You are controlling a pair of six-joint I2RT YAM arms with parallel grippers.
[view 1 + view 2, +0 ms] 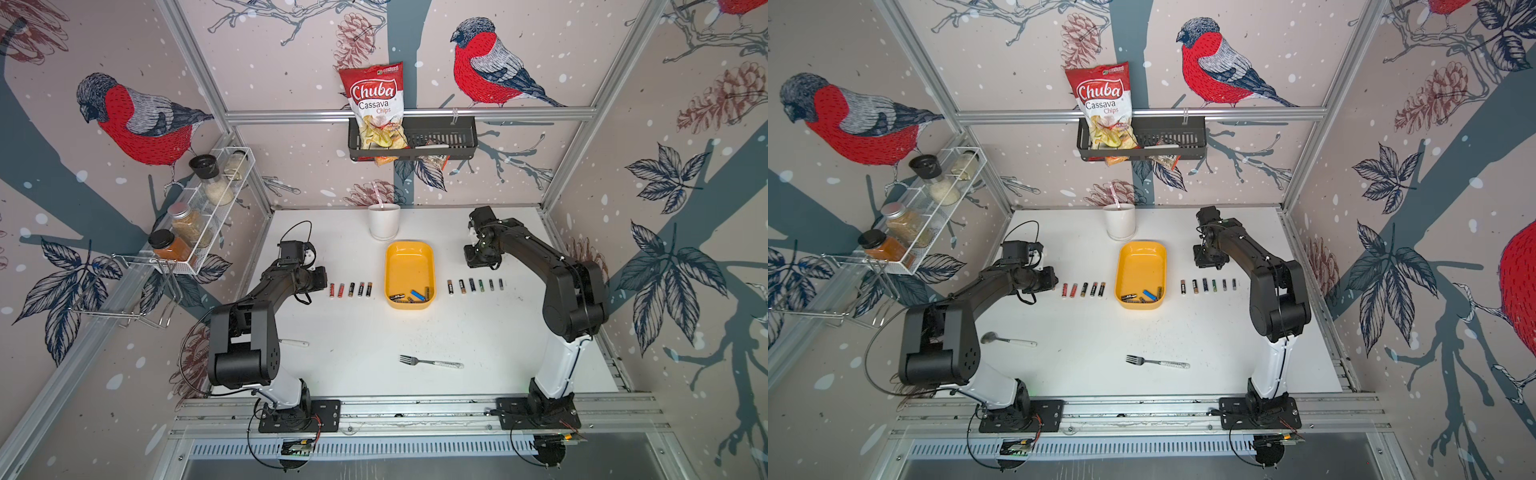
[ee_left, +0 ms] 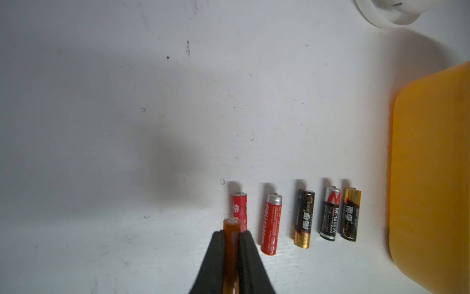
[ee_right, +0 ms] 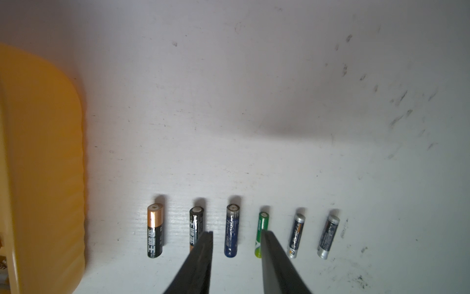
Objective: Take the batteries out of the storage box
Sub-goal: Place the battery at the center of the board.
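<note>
Operator: Table (image 1: 365, 332) first, then. What stands on it?

Observer: It is a white table, and the yellow storage box (image 1: 409, 259) sits in its middle.

Operator: And where are the batteries?

Observer: A few batteries in the box (image 1: 417, 295) lie at its near end. On the table outside it there is a row of five (image 1: 351, 289) to its left and a row of six (image 1: 472, 285) to its right. Each row lies side by side with gaps between.

Operator: What about the grippers?

Observer: The left gripper (image 2: 232, 233) is clamped on an orange battery (image 2: 232, 226) at the outer end of the row of five, by the red battery (image 2: 239, 203). I cannot tell whether the orange one touches the table. The right gripper (image 3: 236, 233) has its jaws apart and holds nothing. In its wrist view the blue battery (image 3: 231, 229) of the row of six shows between its jaws.
</note>
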